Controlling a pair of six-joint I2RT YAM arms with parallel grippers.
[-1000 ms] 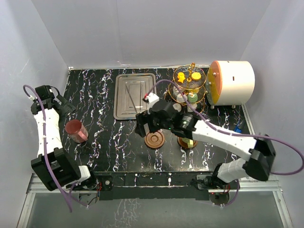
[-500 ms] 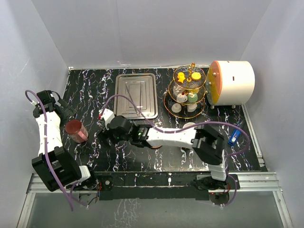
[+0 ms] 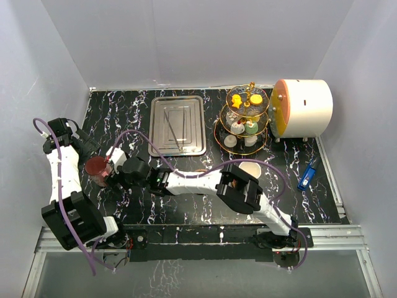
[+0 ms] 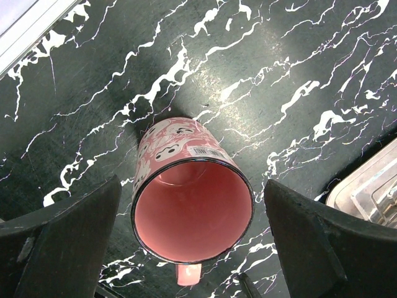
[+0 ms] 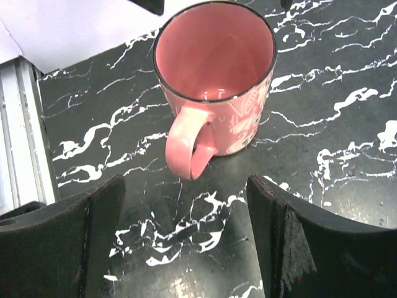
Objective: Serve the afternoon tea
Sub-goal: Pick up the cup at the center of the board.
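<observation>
Maroon cup (image 3: 99, 169) stands upright at the left side of the black marbled table (image 3: 142, 198), mouth up, long axis vertical, on no saucer that we can see. Right claw (image 3: 111, 172) reaches across the table and sits just beside the cup on its inner side. From the right wrist the cup is straight ahead of the fingertips, not yet between them, and its handle (image 5: 189, 149) points back at the claw. Jaws there are spread wide, though no wider than the cup body, gripping nothing. Left claw (image 3: 84, 139) hangs a little behind the cup toward the far left, jaws at full spread, looking down into the mouth, also gripping nothing. We judge the right claw the nearer. A straight advance would meet the handle first, so the grip wants either the handle itself or a shifted line onto the body. Containers, big to small: white cylinder (image 3: 303, 108) at far right, contents hidden; steel tray (image 3: 161, 146) with only a thin metal utensil (image 3: 175, 129), kind unclear; tiered stand (image 3: 217, 133) carrying cakes (image 3: 247, 98), yellow and orange on top, white and green below; cream cup (image 3: 250, 169) near the stand, looks empty; the cup itself empty, pink inside.
</observation>
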